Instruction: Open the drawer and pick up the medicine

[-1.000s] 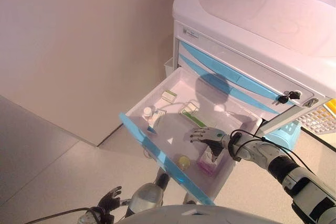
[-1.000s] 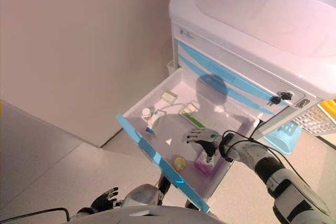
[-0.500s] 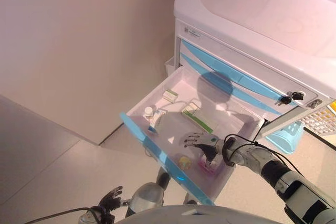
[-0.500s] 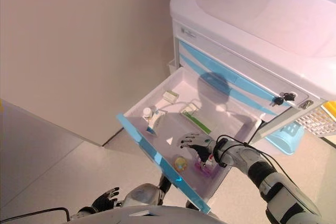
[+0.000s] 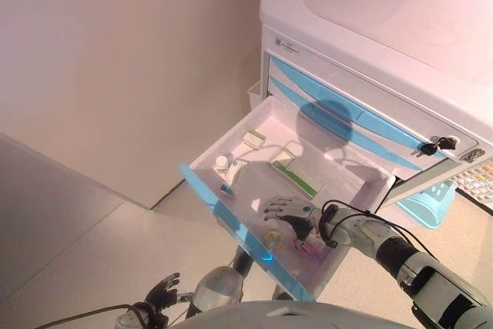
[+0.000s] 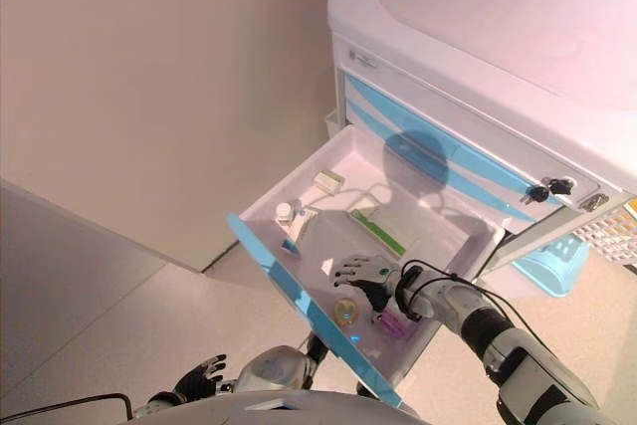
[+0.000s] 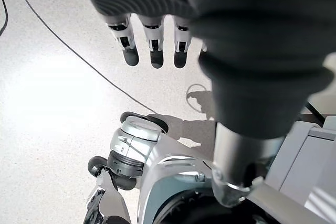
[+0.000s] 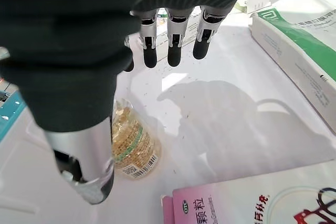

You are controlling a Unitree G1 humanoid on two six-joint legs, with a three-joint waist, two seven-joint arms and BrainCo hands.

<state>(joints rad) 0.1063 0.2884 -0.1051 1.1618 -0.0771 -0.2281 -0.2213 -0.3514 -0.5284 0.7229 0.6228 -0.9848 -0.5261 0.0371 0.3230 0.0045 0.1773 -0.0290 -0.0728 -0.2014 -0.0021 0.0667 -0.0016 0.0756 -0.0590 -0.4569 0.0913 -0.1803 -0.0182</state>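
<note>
The white drawer with a blue front (image 5: 229, 223) stands pulled out of the cart. Inside are a small yellow bottle (image 5: 272, 238) standing upright near the front, a pink box (image 5: 313, 249) beside it, and a long green-and-white box (image 5: 296, 177) further back. My right hand (image 5: 289, 209) hovers inside the drawer, just above and behind the yellow bottle, fingers straight, holding nothing. In the right wrist view the bottle (image 8: 131, 142) stands below the thumb, the pink box (image 8: 252, 203) beside it. My left hand (image 5: 160, 296) hangs low over the floor, open and empty.
A small white bottle (image 5: 222, 162) and two small boxes (image 5: 253, 139) lie at the drawer's left side. The white cart (image 5: 370, 28) has more blue-trimmed drawers and keys (image 5: 437, 144) in a lock. A light blue basket (image 5: 427, 204) hangs at its right. A wall stands at the left.
My right hand has moved left and toward the drawer's front, from above the pink box to beside the yellow bottle. The camera has shifted slightly.
</note>
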